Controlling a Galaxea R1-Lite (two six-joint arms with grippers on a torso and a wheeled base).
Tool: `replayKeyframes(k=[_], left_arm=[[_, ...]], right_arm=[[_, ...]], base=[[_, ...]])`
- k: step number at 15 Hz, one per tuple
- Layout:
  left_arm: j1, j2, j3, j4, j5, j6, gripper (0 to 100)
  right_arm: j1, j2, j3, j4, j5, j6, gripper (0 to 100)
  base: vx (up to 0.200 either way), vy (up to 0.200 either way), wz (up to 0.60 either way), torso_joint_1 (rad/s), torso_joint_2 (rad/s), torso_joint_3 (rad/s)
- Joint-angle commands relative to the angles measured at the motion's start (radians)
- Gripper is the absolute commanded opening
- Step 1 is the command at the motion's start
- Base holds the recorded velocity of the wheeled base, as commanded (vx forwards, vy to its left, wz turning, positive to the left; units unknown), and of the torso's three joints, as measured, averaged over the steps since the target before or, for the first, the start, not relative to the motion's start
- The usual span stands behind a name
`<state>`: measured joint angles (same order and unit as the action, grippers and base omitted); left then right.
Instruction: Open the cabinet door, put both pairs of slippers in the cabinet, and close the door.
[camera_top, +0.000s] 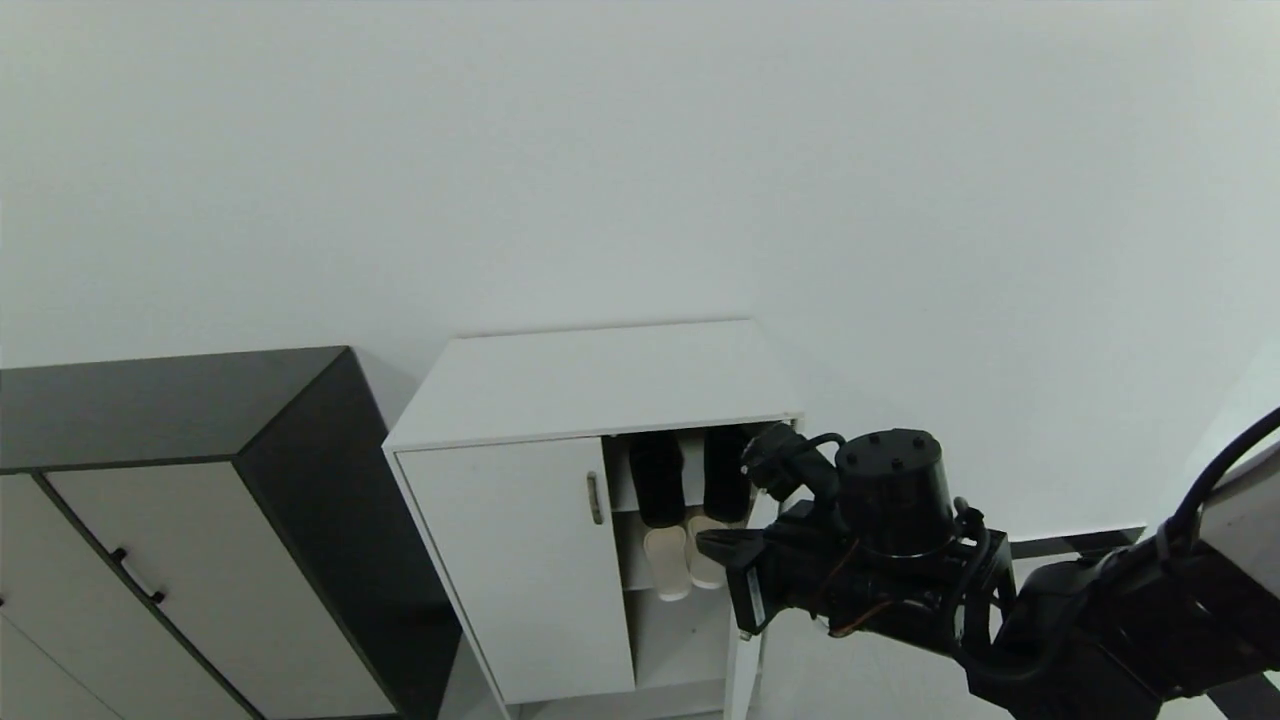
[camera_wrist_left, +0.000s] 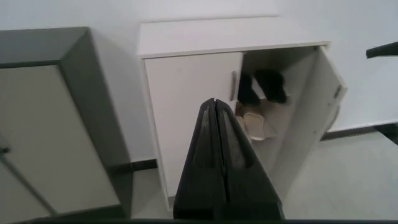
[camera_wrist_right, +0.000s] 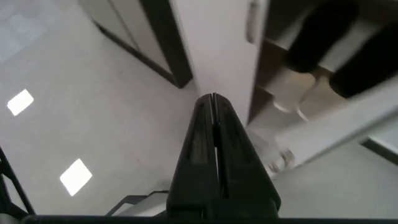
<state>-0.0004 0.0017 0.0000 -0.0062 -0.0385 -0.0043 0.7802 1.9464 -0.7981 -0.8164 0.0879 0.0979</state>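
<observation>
Left pincer (camera_wrist_left: 214, 102) and right pincer (camera_wrist_right: 213, 96) pressed together; black slippers (camera_top: 657, 480), cream slippers (camera_top: 668, 560) inside open cabinet (camera_top: 600, 380).

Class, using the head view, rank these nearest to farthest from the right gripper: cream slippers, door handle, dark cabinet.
1. cream slippers, just left of the right gripper
2. door handle, farther left
3. dark cabinet, far left

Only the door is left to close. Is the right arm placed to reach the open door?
Probably yes: the right claw, shut, sits beside the open door with nothing between them.
</observation>
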Motion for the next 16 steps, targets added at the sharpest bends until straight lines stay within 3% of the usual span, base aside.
replayKeyframes(k=[1,3,5,8,11,16], left_arm=[[0.0,0.0,0.0,0.0,0.0,0.0,0],[-0.001,0.0,0.0,0.0,0.0,0.0,0],[0.0,0.0,0.0,0.0,0.0,0.0,0],[-0.001,0.001,0.0,0.0,0.0,0.0,0],[-0.001,0.0,0.0,0.0,0.0,0.0,0],[0.0,0.0,0.0,0.0,0.0,0.0,0]], right_arm=[[-0.032,0.039,0.002,-0.024,-0.008,-0.02,0],[-0.045,0.066,0.01,-0.035,-0.071,-0.06,0],[-0.047,0.069,0.003,-0.02,-0.2,-0.109,0],[-0.076,0.045,-0.047,0.157,-0.313,-0.156,0],[-0.09,0.069,-0.093,0.301,-0.329,-0.156,0],[-0.096,0.209,-0.188,0.299,-0.324,-0.153,0]], base=[[0.0,0.0,0.0,0.0,0.0,0.0],[0.0,0.0,0.0,0.0,0.0,0.0],[0.0,0.0,0.0,0.0,0.0,0.0],[0.0,0.0,0.0,0.0,0.0,0.0],[0.0,0.0,0.0,0.0,0.0,0.0],[0.0,0.0,0.0,0.0,0.0,0.0]])
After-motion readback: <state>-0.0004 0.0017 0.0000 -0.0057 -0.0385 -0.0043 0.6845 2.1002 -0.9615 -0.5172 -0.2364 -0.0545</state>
